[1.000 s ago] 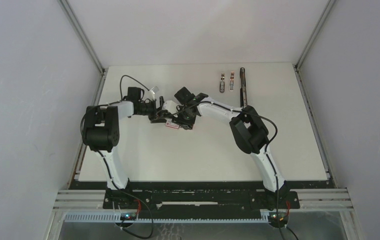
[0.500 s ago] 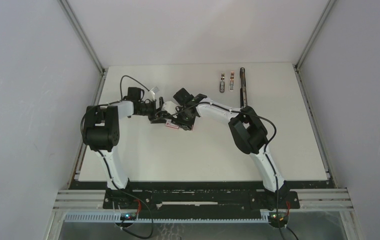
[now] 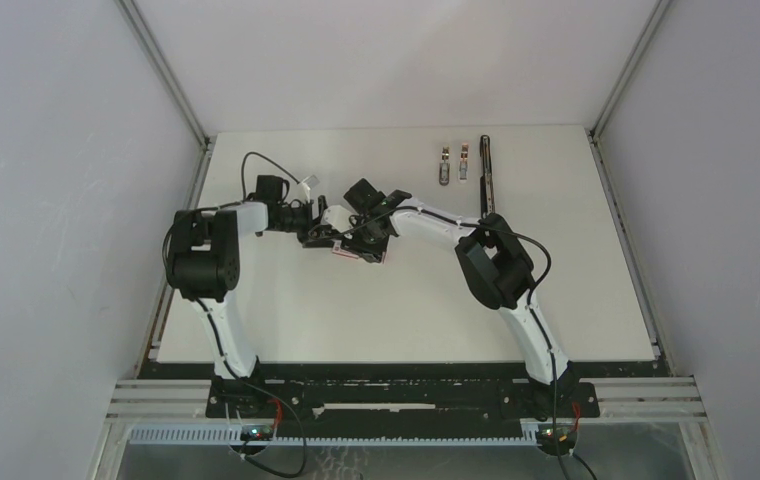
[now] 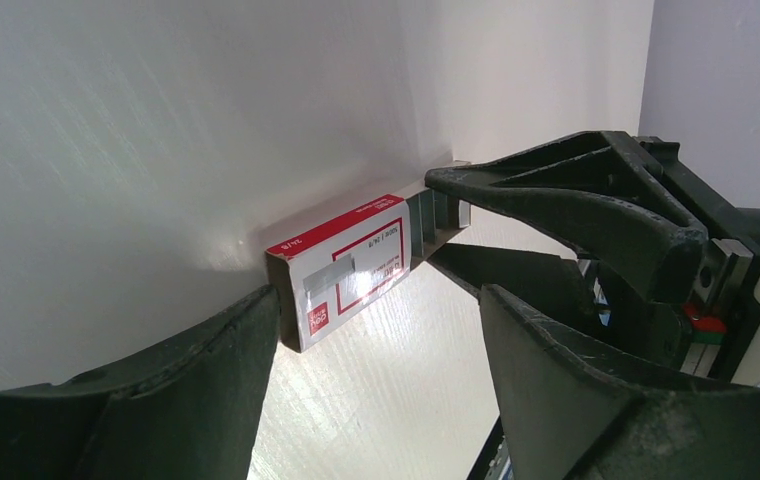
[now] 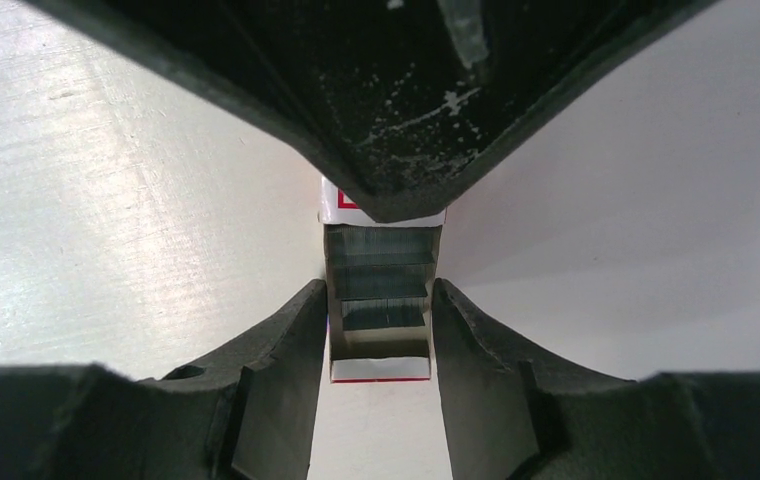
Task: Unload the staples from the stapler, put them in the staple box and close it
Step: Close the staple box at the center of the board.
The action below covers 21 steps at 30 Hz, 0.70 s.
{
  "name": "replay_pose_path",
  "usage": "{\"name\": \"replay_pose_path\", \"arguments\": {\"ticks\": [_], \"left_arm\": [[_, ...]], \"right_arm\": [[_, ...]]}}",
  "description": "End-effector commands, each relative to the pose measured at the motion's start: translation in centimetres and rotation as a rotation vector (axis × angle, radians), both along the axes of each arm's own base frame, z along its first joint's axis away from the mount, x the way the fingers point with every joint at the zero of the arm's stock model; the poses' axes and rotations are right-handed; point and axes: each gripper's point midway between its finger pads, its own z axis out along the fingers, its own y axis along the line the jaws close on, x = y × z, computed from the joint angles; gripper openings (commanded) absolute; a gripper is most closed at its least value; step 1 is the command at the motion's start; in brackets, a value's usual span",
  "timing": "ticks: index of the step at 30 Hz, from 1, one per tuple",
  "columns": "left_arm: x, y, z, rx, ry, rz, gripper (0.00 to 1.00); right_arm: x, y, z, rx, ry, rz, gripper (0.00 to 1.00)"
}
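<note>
The slim black stapler [image 3: 486, 175] lies at the back right of the table, its near end beside the right arm's elbow. Two short silvery staples strips [image 3: 444, 166] [image 3: 464, 162] lie just left of it. Mid-table sits a small red-and-white box [image 3: 346, 253] [image 4: 351, 265]. Its inner tray [image 5: 381, 368] is slid out and holds grey rows of staples [image 5: 381, 280]. My right gripper [image 3: 366, 240] [image 5: 379, 300] is shut on the tray's two sides. My left gripper [image 3: 318, 232] [image 4: 376, 310] is open, one fingertip [image 4: 256, 315] beside the box's closed end.
The two wrists meet nose to nose over the box, left of the table's middle. A loose black cable [image 3: 251, 165] loops above the left arm. Grey walls and metal rails [image 3: 171, 80] close in the table at left, right and back.
My left gripper's jaws have come closer together. Both wrists and the box have barely moved. The right gripper's grip is unchanged.
</note>
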Motion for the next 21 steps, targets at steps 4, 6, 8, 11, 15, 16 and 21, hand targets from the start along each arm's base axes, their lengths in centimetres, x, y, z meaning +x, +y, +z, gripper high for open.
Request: {"name": "replay_pose_path", "arguments": {"ticks": [4, 6, 8, 11, 15, 16, 21], "left_arm": [[-0.17, -0.79, -0.83, 0.024, 0.034, -0.013, 0.72], [-0.16, -0.82, -0.79, 0.02, 0.035, -0.014, 0.65], [-0.19, -0.85, -0.85, 0.021, 0.036, -0.015, 0.65], [-0.15, -0.8, -0.92, 0.024, 0.038, -0.012, 0.58], [-0.04, -0.68, -0.99, 0.028, 0.04, -0.006, 0.57], [-0.05, -0.7, -0.99, 0.028, 0.041, -0.006, 0.57], [-0.1, -0.72, -1.06, 0.026, 0.047, -0.005, 0.58]], "right_arm": [[-1.24, 1.75, -0.15, 0.021, -0.009, 0.057, 0.43], [-1.16, 1.82, -0.11, 0.022, -0.01, 0.055, 0.43], [-1.15, 1.82, -0.11, 0.022, -0.011, 0.055, 0.43], [-1.15, 1.8, -0.18, 0.021, -0.009, 0.053, 0.43], [-1.18, 1.76, -0.24, 0.019, -0.009, 0.055, 0.43], [-1.16, 1.73, -0.3, 0.017, -0.01, 0.054, 0.43], [-1.07, 1.81, -0.25, 0.019, -0.012, 0.052, 0.43]]}}
